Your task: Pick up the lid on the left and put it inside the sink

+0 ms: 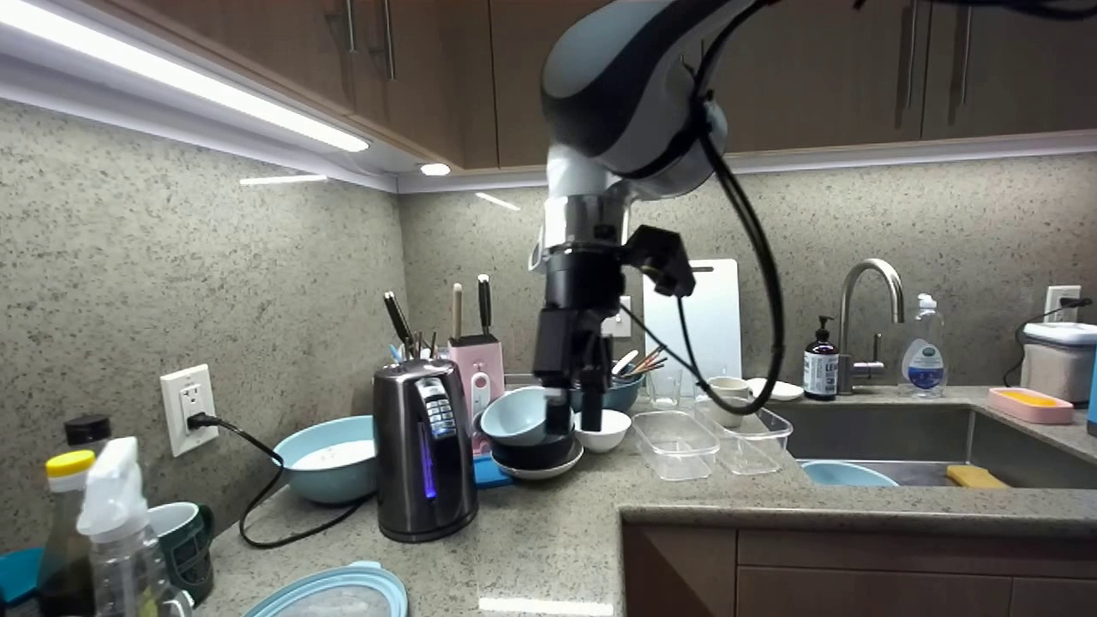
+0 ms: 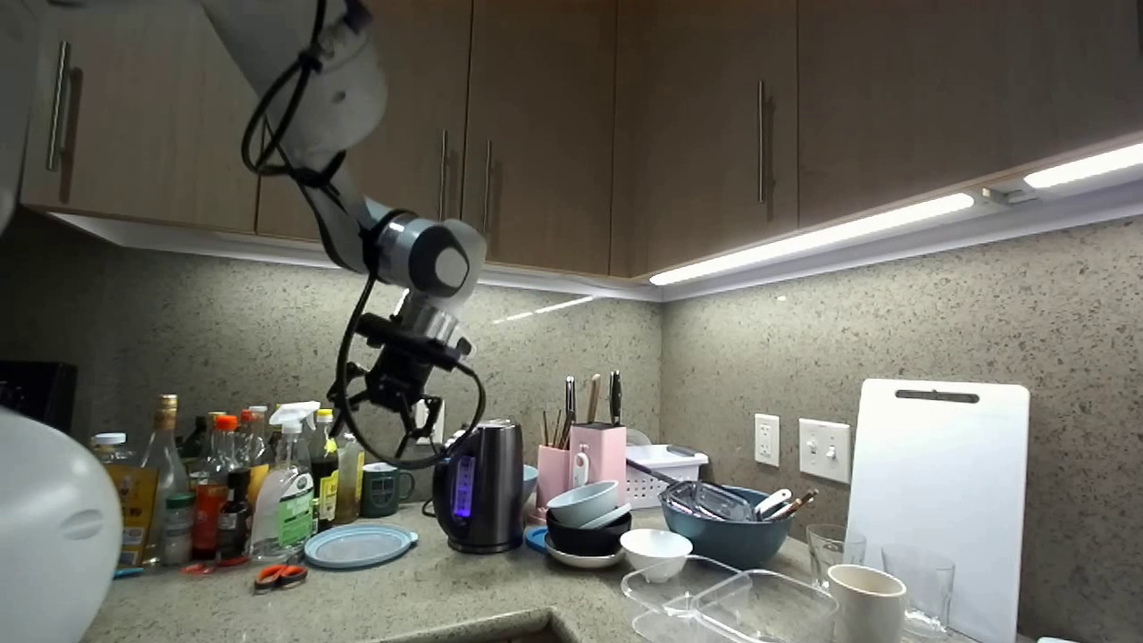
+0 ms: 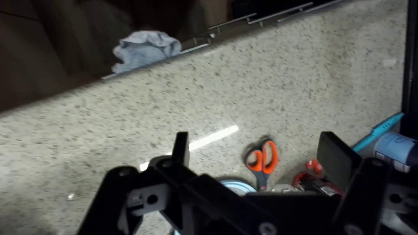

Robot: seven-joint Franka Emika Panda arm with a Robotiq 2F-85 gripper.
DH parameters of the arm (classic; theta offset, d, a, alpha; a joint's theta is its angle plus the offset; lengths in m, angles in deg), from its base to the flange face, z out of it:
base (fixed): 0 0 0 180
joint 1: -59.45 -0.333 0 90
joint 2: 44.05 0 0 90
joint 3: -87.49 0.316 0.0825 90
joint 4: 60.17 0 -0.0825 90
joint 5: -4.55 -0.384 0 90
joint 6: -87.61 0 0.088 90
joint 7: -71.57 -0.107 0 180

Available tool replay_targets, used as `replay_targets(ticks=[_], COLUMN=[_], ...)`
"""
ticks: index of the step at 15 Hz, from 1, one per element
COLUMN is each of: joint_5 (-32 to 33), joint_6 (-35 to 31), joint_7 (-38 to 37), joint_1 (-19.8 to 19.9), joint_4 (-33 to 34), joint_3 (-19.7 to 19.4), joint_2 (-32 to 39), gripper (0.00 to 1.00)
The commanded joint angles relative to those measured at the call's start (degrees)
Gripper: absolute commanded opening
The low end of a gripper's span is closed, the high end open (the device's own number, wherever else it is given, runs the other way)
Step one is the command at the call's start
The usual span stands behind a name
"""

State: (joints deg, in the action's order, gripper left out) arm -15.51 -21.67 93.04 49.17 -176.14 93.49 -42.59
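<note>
The lid [image 1: 336, 593] is round with a light blue rim and a paler centre. It lies flat on the counter and also shows in an exterior view [image 2: 359, 546]. In the wrist view, a part of the lid [image 3: 237, 186] shows behind my gripper body, which hides the rest. My gripper [image 3: 257, 145] is open, with nothing between its fingers. It hangs in the air above the counter, and in an exterior view the gripper [image 2: 371, 438] appears above the lid, well apart from it. The sink [image 1: 874, 428] is at the right, with a blue bowl and a yellow sponge in it.
Orange-handled scissors [image 2: 279, 577] lie beside the lid. A spray bottle [image 2: 284, 500] and several other bottles stand behind it. A kettle [image 1: 426, 450], stacked bowls [image 1: 518, 420] and clear containers [image 1: 677, 446] stand between the lid and the sink. A faucet [image 1: 872, 291] rises behind the sink.
</note>
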Motion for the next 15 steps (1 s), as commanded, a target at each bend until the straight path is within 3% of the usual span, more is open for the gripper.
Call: replay_targets(ticks=[1, 4, 5, 7, 10, 11, 15], joint_5=[-4.4, 0.1, -1.7, -1.4, -1.5, -4.1, -1.3], joint_6=[-4.0, -9.1, -7.9, -8.6, -8.3, -11.3, -28.5], joint_7=[-4.1, -8.0, -5.7, -6.1, -6.0, -8.8, -19.5], joint_1=[-1.6, -3.6, -1.9, -2.3, -1.6, -1.8, -4.9], joint_4=[9.2, 14.9, 10.8, 12.4, 12.4, 12.4, 13.3], joint_3=[4.0, 6.2, 6.7, 7.4, 7.2, 7.3, 6.1], joint_2=[12.9, 21.2, 17.1, 20.1, 19.2, 20.1, 27.2], gripper=[1.00, 1.00, 1.00, 1.00, 1.00, 1.00, 1.00])
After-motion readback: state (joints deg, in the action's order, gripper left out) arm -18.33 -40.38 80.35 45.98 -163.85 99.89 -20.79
